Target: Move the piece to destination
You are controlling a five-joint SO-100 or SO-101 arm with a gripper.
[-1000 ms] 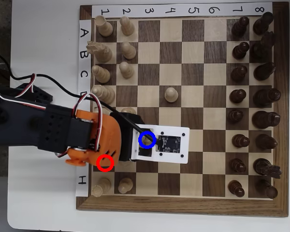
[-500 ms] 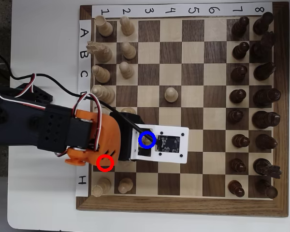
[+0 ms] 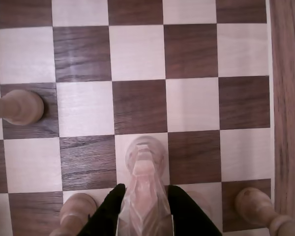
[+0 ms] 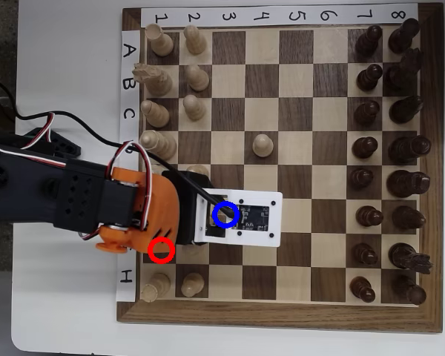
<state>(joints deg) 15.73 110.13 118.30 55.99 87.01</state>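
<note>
**Already gripped: the knight hung over the board**

Seemingly the carry step was in hand. In the wrist view the claw (image 3: 145,206) pinched the pale knight (image 3: 144,182) between its black fingers (image 3: 107,212), over a light square. From overhead the arm covered the blue-ringed destination (image 4: 225,214), so I could not tell whether the knight was yet set down there. The next move, I judged, called for lowering it square onto that ring, then spreading the claw.

Counted overhead: one other pale knight (image 4: 148,73) at the board's edge, one red ring (image 4: 161,251), one lone pawn (image 4: 262,144) mid-board, and sixteen dark pieces (image 4: 367,76) in two files.
</note>
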